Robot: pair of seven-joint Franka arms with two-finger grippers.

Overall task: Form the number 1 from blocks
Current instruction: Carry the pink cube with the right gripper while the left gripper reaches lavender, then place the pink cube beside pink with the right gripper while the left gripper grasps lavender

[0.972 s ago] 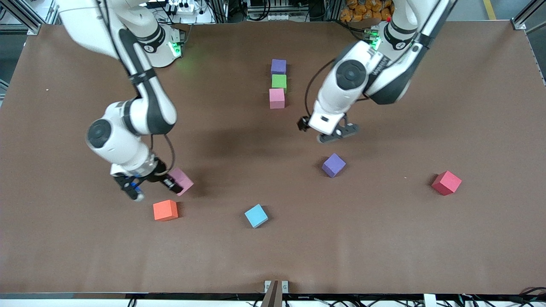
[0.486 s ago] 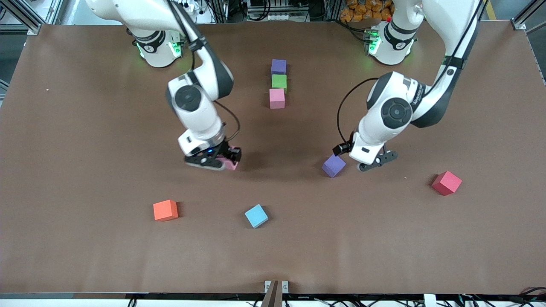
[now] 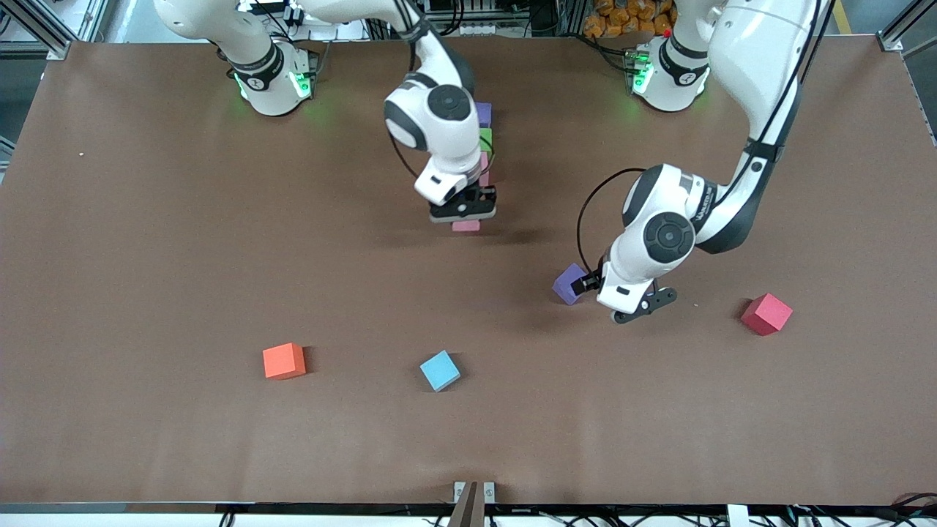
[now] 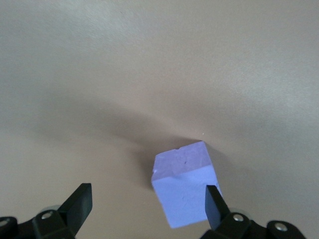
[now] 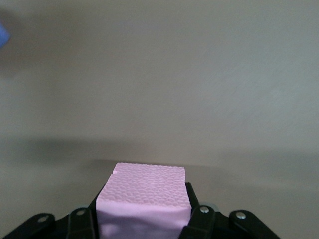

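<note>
A purple block [image 3: 484,113], a green block [image 3: 487,139] and a pink block [image 3: 484,178] form a short column near the robots' bases, partly hidden by the right arm. My right gripper [image 3: 463,217] is shut on a second pink block [image 3: 466,226], over the bare table next to the column's pink end. In the right wrist view that pink block [image 5: 144,196] fills the gripper [image 5: 144,219]. My left gripper [image 3: 635,307] is open and low beside a loose purple block [image 3: 569,284]. In the left wrist view this purple block [image 4: 184,189] lies close to one finger [image 4: 213,203] of the gripper [image 4: 147,206].
An orange cube [image 3: 284,360] and a light-blue cube [image 3: 440,370] lie nearer to the front camera. A red cube [image 3: 766,313] sits toward the left arm's end of the table. The brown table [image 3: 146,256] stretches wide around them.
The right gripper has carried the pink block from beside the orange cube up to the column. The left gripper has come down from beside the column to the loose purple block, still open.
</note>
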